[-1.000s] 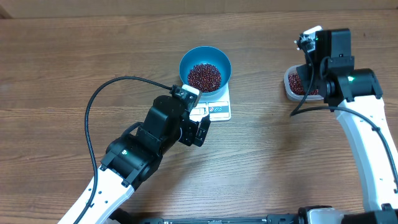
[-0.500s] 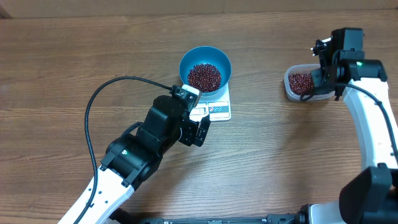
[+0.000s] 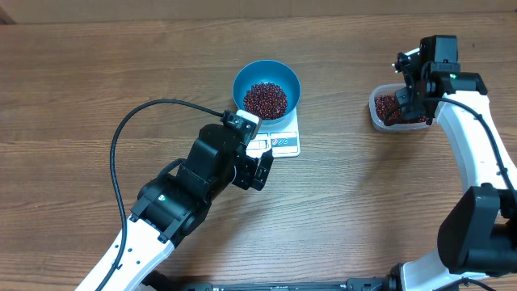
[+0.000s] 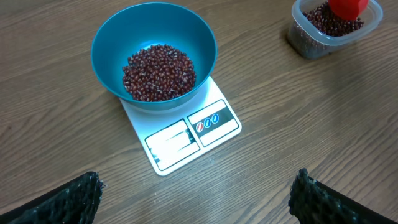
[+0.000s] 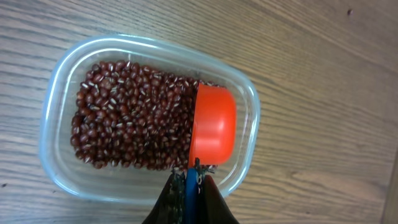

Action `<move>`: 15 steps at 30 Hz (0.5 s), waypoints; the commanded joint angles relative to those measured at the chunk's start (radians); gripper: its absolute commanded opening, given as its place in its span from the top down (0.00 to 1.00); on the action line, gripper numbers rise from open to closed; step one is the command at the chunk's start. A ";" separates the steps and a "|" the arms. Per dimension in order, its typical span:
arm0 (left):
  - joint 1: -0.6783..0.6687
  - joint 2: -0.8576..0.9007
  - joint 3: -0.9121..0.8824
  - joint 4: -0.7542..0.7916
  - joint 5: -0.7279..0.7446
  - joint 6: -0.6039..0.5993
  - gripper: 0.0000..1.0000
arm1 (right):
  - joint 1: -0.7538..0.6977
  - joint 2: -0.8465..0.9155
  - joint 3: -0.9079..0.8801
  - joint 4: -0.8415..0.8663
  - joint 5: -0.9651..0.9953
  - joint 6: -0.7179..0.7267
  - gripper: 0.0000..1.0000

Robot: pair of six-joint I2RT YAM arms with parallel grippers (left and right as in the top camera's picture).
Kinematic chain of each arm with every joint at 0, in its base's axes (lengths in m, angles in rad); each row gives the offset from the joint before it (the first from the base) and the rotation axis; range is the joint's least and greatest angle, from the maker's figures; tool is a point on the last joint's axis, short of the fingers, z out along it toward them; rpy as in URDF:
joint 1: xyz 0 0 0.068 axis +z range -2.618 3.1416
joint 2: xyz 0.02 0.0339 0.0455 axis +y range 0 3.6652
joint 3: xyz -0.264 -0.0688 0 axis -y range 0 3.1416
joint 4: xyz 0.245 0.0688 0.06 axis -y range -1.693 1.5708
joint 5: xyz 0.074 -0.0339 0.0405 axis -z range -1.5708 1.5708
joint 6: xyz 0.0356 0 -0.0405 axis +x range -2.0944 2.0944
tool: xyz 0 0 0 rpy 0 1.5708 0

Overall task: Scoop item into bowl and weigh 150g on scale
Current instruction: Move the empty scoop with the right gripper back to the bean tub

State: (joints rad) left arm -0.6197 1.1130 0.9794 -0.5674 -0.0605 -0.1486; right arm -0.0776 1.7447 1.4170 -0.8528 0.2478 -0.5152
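Scale (image 4: 186, 134) display edge toward left pincer (image 4: 196, 199)

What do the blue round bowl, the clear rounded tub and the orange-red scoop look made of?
Deep blue round bowl: likely plastic or melamine. Smooth satin finish, with a soft even sheen and uniform colour.
Clear rounded-rectangular tub: thin transparent plastic. The red-brown beans show through its wall.
Orange-red scoop: probably moulded plastic. Opaque, slightly glossy, evenly coloured.

I can't read the scale (image 4: 180, 140) display; bowl (image 4: 112, 50) covers its far half; tub (image 4: 305, 46) right of scale cut by top edge; scoop (image 5: 212, 124) handle hidden inside right claw (image 5: 188, 185).
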 commanded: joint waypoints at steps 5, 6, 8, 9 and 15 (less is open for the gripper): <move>0.004 -0.002 -0.009 0.003 -0.002 0.022 0.00 | -0.002 0.057 0.003 -0.038 0.019 -0.042 0.96; 0.004 -0.002 -0.009 0.003 -0.002 0.022 0.01 | -0.002 0.068 0.003 -0.046 0.009 -0.035 0.96; 0.004 -0.002 -0.009 0.003 -0.002 0.022 0.00 | -0.002 0.080 0.003 -0.059 -0.050 -0.032 0.96; 0.004 -0.002 -0.009 0.003 -0.002 0.022 0.01 | -0.002 0.081 0.003 -0.063 -0.089 -0.032 0.96; 0.004 -0.002 -0.009 0.003 -0.002 0.022 0.00 | -0.003 0.081 0.003 -0.061 -0.193 -0.032 0.96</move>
State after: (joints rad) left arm -0.6197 1.1130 0.9794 -0.5674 -0.0605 -0.1486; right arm -0.0780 1.8099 1.4174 -0.9096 0.1444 -0.5503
